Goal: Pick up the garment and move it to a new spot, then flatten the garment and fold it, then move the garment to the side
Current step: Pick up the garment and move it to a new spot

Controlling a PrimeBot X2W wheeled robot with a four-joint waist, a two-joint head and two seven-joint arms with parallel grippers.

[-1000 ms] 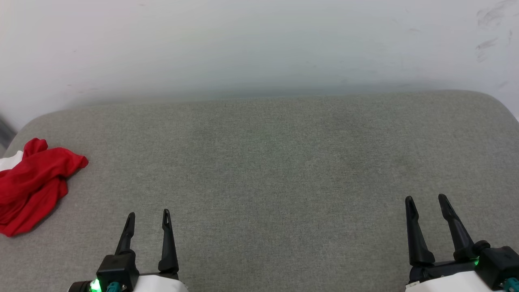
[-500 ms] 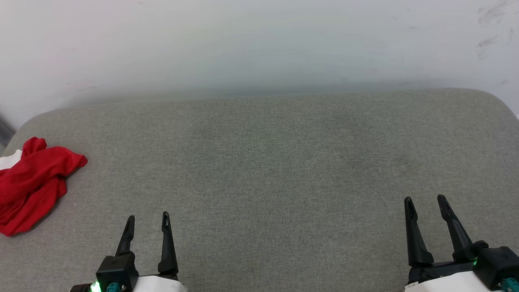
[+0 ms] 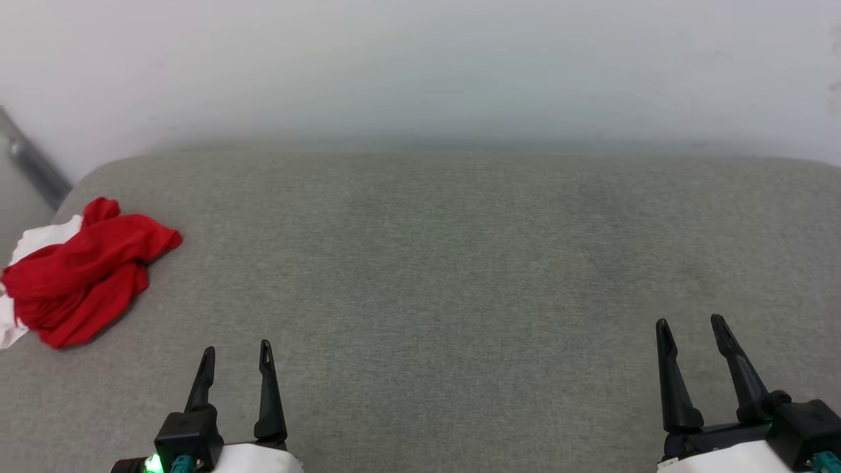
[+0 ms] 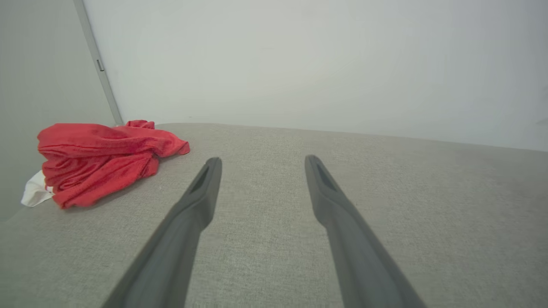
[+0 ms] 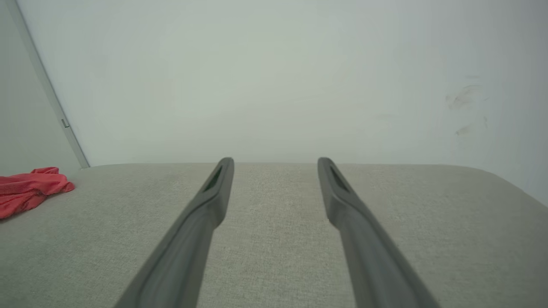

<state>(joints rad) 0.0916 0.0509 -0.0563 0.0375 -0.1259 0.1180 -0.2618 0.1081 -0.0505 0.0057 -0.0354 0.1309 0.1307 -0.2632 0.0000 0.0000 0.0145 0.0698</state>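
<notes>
Evenly bright, soft, diffuse. Hazy and washed-out toward the top of the frame; blurred along the bottom in wrist views.

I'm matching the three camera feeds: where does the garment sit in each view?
Head view: the garment lies crumpled at the far left, mid-height.
Left wrist view: the garment is at the left, mid-height, a white bit at its lower left.
Right wrist view: the garment is at the left edge, cut off by it.
Shared landmark: the grey wall strip slanting down just behind the garment.
</notes>
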